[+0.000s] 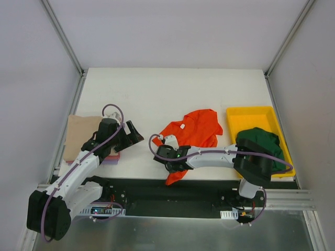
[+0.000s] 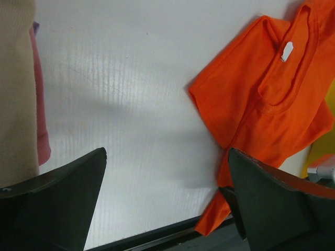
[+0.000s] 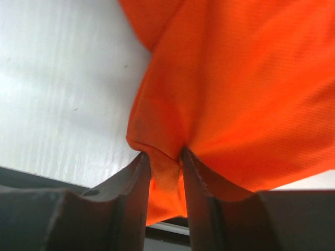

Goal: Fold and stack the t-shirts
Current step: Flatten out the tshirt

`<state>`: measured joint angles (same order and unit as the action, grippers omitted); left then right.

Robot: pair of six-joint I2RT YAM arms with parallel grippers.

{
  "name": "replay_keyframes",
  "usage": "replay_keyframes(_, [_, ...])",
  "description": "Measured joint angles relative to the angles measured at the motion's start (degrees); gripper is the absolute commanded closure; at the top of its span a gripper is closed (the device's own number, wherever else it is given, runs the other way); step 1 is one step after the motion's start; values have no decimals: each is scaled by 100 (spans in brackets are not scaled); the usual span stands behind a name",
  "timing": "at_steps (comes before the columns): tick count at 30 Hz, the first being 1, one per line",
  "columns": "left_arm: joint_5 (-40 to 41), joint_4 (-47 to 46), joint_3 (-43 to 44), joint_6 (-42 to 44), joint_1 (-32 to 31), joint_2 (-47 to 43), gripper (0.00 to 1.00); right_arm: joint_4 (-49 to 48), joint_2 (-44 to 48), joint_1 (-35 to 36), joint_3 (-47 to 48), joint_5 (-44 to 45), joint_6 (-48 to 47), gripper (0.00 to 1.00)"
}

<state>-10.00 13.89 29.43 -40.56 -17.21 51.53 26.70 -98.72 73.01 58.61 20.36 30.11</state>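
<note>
The orange-red t-shirt lies crumpled at mid-table, one end hanging over the near edge. It also shows in the left wrist view and fills the right wrist view. My right gripper is shut on a fold of this shirt at the near edge. My left gripper is open and empty above bare table, left of the shirt. The dark green t-shirt lies bunched in the yellow tray. A folded stack with tan, pink and lavender shirts lies at the left.
The yellow plastic tray stands at the right side of the table. The table's near edge drops to a black rail. Metal frame posts stand at the far corners.
</note>
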Motion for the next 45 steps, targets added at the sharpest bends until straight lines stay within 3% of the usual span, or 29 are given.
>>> replay_keyframes(2, [-2, 0, 0, 0, 0, 13, 1, 76, 2, -2, -2, 175, 114, 82])
replay_keyframes(7, [0, -11, 15, -13, -28, 179, 1, 201, 140, -2, -101, 487, 168, 84])
replay_keyframes(12, [0, -151, 160, -63, -343, 551, 2, 286, 868, -39, -219, 636, -76, 84])
replay_keyframes(22, [179, -457, 876, -170, -1200, 2103, 16, 249, 3191, -776, -997, 756, -293, 84])
replay_keyframes(25, [326, -498, 1167, -205, -1410, 2686, 25, 221, 3753, -984, -1377, 772, -319, 85])
replay_keyframes(32, [555, -509, 1749, -269, -1593, 3781, 33, 116, 4098, -1163, -1801, 726, -345, 85])
replay_keyframes(38, [610, -619, 2247, -319, -1847, 4336, 63, 37, 4100, -1263, -1836, 728, -385, 85])
replay_keyframes(40, [603, -614, 2378, -328, -1965, 4492, 84, 22, 4113, -1296, -1867, 732, -393, 85])
replay_keyframes(41, [597, -614, 2420, -337, -2017, 4557, 100, 13, 4133, -1322, -1888, 737, -402, 85])
replay_keyframes(45, [682, -566, 2487, -271, -2151, 4653, 100, 11, 4258, -1447, -1915, 754, -466, 85])
